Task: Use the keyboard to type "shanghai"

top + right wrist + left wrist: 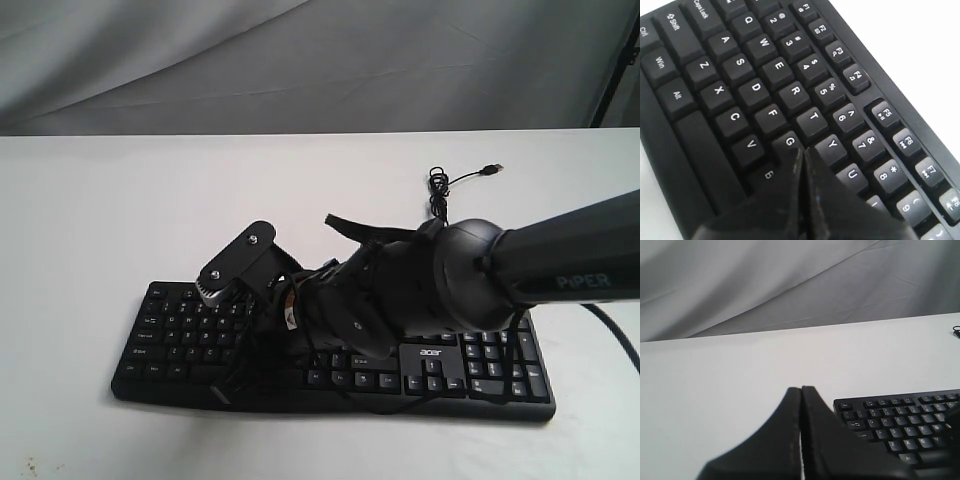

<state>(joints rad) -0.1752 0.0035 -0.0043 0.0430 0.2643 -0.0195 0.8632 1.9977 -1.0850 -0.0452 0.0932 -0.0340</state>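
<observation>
The black keyboard (470,365) with white legends and an "acer" logo lies on the white table, and its letter rows fill the right wrist view (755,90). My right gripper (802,150) is shut with nothing in it, its joined tips low over the keys just past G, beside Y, hiding the H area. In the exterior view the right arm reaches across the keyboard's middle; the tips are hidden there. My left gripper (801,388) is shut and empty, off the keyboard's (900,422) Esc corner over bare table.
The thin black USB cable (440,190) lies coiled behind the keyboard, its plug pointing right. A grey cloth backdrop (300,60) hangs behind the table's far edge. A black stand pole (615,70) is at the far right.
</observation>
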